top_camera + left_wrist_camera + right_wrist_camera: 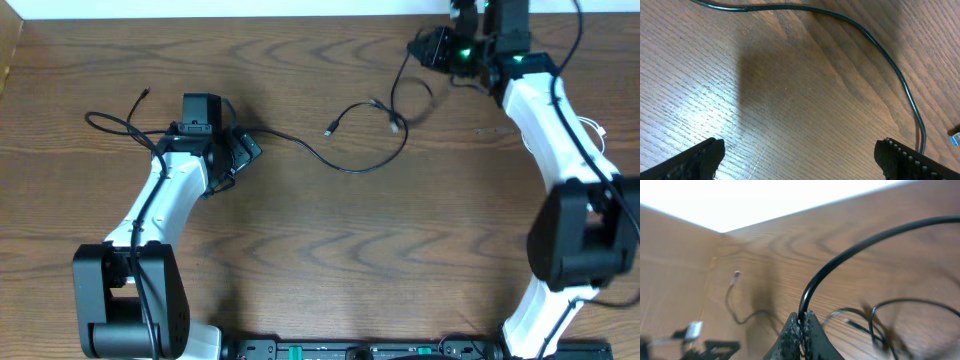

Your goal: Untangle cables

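Right gripper (802,326) was clamped shut on a black cable (850,250), up by the desk's (330,250) far edge, toward the far-right corner. The cable rose out of the pinched fingers in an arc. In the overhead view it dropped from the gripper into a loose bunch of loops right of desk centre.

Left gripper (800,152) was wide open with nothing between the fingers, over bare wood in the left half of the desk. A long black cable (340,168) ran from near the left edge, past that gripper, then curved through centre into the same loops. In the left wrist view it passed close by one finger; I couldn't tell if they touched. A small plug (330,130) lay near centre. I couldn't tell whether the two cables crossed in the loops.
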